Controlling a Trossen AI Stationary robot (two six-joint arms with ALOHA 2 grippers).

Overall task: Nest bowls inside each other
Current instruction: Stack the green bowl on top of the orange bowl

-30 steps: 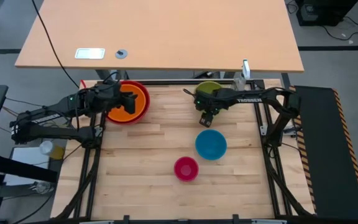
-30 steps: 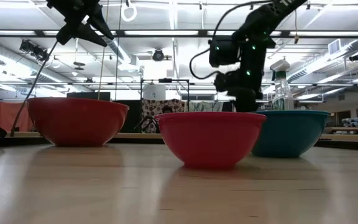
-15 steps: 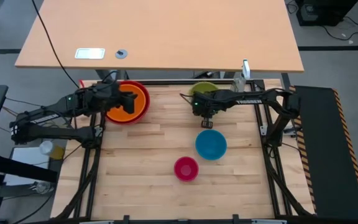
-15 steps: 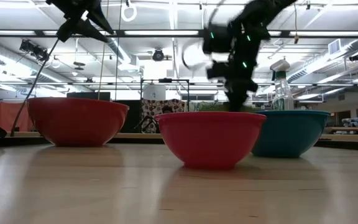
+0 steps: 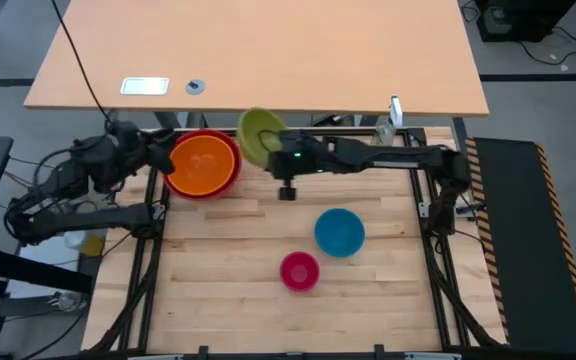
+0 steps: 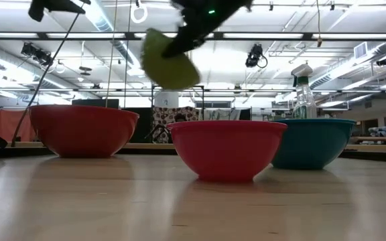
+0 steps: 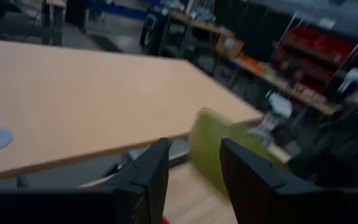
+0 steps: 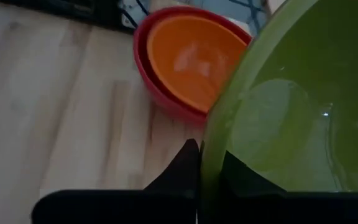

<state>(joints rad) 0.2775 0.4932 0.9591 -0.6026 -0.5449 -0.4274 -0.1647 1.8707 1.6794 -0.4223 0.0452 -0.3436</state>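
The green bowl (image 5: 258,134) hangs tilted in the air just right of the stack, with my right gripper (image 8: 207,155) shut on its rim. The low view shows this green bowl (image 6: 169,61) well above the table. The orange bowl (image 5: 203,160) sits nested in the red bowl (image 5: 230,178) at the far left. The blue bowl (image 5: 339,232) and the pink bowl (image 5: 299,271) stand apart on their bases on the wooden table. My left gripper (image 7: 194,171) is open, drawn back left of the stack, touching nothing. My right gripper pinches the green bowl's rim (image 8: 211,140) with one finger (image 8: 185,163) outside the wall and the other inside. The fingers come from the table's right, slanting down. The bowl is lifted clear and tipped, with its inside still showing from above.
A spray bottle (image 6: 303,94) stands at the far right edge. A light desk (image 5: 258,50) lies beyond the far edge. Bare wood (image 5: 218,290) stretches along the near left of the table.
My right gripper has shut on the green bowl's rim, risen and gone toward the table's left, turning as it went. The bowl has left the table and tipped, and now hangs beside the red and orange stack. My left gripper has drawn back toward the left edge and risen.
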